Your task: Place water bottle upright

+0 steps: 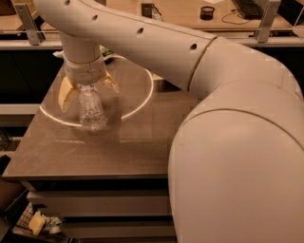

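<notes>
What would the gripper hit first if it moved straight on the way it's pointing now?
Most likely the water bottle, right under the gripper between its spread fingers, then the table; depth is unclear.

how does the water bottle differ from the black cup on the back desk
The water bottle is clear and crinkly; the black cup is dark and opaque. The bottle is over the near table, its top tucked under the gripper at the table's far-left part; the cup stands on the far desk. Both are containers.
</notes>
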Tool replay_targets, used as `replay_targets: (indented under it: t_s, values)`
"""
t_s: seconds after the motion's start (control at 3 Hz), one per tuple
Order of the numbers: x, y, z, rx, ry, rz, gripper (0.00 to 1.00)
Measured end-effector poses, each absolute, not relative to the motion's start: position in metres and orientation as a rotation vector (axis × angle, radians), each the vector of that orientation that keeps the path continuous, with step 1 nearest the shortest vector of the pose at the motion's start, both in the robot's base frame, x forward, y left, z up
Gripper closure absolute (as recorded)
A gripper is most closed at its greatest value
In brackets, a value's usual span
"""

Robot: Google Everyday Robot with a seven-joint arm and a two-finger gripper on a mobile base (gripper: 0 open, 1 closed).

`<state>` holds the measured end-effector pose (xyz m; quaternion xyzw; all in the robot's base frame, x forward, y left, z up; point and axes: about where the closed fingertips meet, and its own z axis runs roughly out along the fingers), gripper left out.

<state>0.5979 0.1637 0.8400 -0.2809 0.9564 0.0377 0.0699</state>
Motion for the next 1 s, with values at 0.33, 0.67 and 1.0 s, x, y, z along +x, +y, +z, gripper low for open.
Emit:
replay_targets:
  t_s: [0.33, 0.67, 1.0]
  values:
    - [0.6017, 0.1545, 0.8357, -0.826, 2.896, 0.097, 0.38]
    - [0.6024, 0.1562, 0.8342, -0.828, 2.893, 0.101, 0.61]
    - [0.6031, 0.1575, 0.8326, -0.829, 2.89, 0.104, 0.85]
